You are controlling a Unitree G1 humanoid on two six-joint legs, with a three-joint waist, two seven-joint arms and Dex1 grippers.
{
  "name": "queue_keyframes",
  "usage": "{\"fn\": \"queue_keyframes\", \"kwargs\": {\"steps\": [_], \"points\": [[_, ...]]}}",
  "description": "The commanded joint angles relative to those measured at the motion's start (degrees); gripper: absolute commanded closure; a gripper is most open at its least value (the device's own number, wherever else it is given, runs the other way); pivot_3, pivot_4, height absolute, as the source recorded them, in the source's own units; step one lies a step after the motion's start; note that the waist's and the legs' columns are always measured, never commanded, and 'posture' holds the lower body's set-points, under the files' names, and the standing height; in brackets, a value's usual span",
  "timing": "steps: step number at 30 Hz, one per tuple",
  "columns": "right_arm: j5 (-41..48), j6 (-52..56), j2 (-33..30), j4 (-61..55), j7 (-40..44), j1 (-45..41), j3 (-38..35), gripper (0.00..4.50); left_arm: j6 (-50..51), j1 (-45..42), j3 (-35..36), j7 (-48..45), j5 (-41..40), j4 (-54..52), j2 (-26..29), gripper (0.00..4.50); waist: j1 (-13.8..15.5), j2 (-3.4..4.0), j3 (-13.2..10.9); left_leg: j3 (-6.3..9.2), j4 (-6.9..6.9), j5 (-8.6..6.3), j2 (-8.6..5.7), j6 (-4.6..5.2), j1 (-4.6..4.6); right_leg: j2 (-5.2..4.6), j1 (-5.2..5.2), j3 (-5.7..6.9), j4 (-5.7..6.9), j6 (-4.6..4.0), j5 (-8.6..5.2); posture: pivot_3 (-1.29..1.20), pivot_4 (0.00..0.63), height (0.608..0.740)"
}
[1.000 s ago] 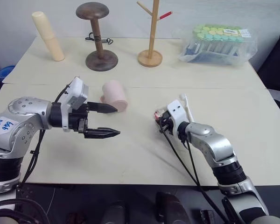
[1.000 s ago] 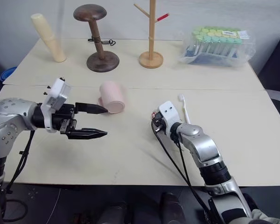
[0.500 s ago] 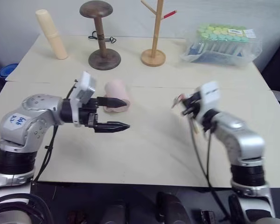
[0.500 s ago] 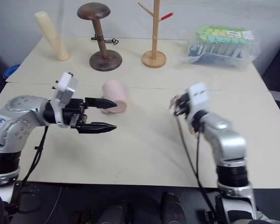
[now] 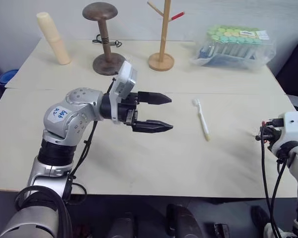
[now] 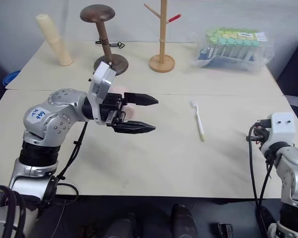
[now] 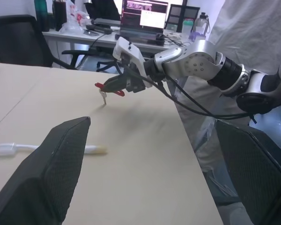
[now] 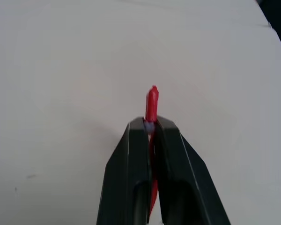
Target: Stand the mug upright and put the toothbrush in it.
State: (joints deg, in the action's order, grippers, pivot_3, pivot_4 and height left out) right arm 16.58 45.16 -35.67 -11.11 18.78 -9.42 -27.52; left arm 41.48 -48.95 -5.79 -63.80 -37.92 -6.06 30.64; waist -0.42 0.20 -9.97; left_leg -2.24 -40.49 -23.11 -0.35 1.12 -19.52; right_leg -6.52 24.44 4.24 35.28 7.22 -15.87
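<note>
Your left hand (image 5: 159, 113) gapes empty before the tipped mug (image 6: 123, 101); right hand (image 8: 150, 123) pinches a red-handled tool (image 8: 151, 101). Uprighting comes first.

Pale table (image 5: 139, 163) against a grey wall (image 5: 129, 20) — office desk (image 7: 107, 33) beyond.

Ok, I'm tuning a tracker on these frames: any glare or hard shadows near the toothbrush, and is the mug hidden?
Right eye view: the toothbrush lies on the matte table with a thin soft shadow, no glare; the mug is mostly hidden behind the open left gripper. Left eye view: highlights on the plastic pack. Right wrist view: even light on the red item.
</note>
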Motion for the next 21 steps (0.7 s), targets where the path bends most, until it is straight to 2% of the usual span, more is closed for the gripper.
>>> {"fn": "queue_keyframes", "kwargs": {"steps": [1,5,9,10,15,21], "points": [[0.14,-1.29,0.29,0.64,0.18,2.04,-1.2,2.98,-0.62,0.72,0.86,-1.02,0.64,-1.56,2.22,0.0,0.3,0.0,0.0,0.0,0.0,0.0,0.02,0.0,0.01,-0.01,0.0,-0.03,0.0,0.0,0.0,0.0,0.15,0.74],[2.54,1.38,-1.32,-2.41,1.27,2.56,-3.33,1.65,-0.08,2.11,1.61,-0.78,-0.06,-2.41,3.56,0.0,0.61,0.0,0.0,0.09,-0.02,0.01,0.05,0.04,-0.06,-0.13,0.0,-0.05,-0.01,0.0,0.0,0.0,0.15,0.74],[3.16,4.1,-7.89,-5.83,5.23,3.97,-3.2,0.22,0.56,3.01,2.36,0.05,-0.89,-3.92,3.83,0.0,0.64,0.04,-0.02,0.13,-0.05,0.01,0.05,0.05,-0.12,-0.12,0.01,-0.03,-0.03,0.01,0.01,0.0,0.15,0.74],[4.0,4.63,-9.39,-6.51,6.46,3.78,-3.49,0.02,0.79,3.15,2.55,0.45,-0.89,-4.14,3.9,0.0,0.54,0.03,-0.02,0.12,-0.05,0.01,0.06,0.05,-0.11,-0.11,0.01,-0.04,-0.05,0.01,0.01,0.0,0.15,0.74],[12.05,6.17,-16.93,-9.69,16.33,-0.51,-5.44,0.02,3.46,4.32,6.33,7.46,0.48,-3.7,5.12,0.0,0.23,0.03,-0.02,0.08,-0.03,0.01,0.06,0.05,-0.06,-0.04,0.01,-0.06,-0.06,0.02,0.01,0.0,0.15,0.74],[26.55,8.75,-20.84,-18.49,28.1,-7.32,0.28,0.02,21.32,4.86,16.75,31.39,3.52,1.62,5.25,0.0,0.33,-0.01,-0.04,0.14,0.0,0.01,0.17,0.05,0.0,-0.04,-0.01,-0.06,-0.06,0.02,0.01,0.0,0.15,0.74]]}}
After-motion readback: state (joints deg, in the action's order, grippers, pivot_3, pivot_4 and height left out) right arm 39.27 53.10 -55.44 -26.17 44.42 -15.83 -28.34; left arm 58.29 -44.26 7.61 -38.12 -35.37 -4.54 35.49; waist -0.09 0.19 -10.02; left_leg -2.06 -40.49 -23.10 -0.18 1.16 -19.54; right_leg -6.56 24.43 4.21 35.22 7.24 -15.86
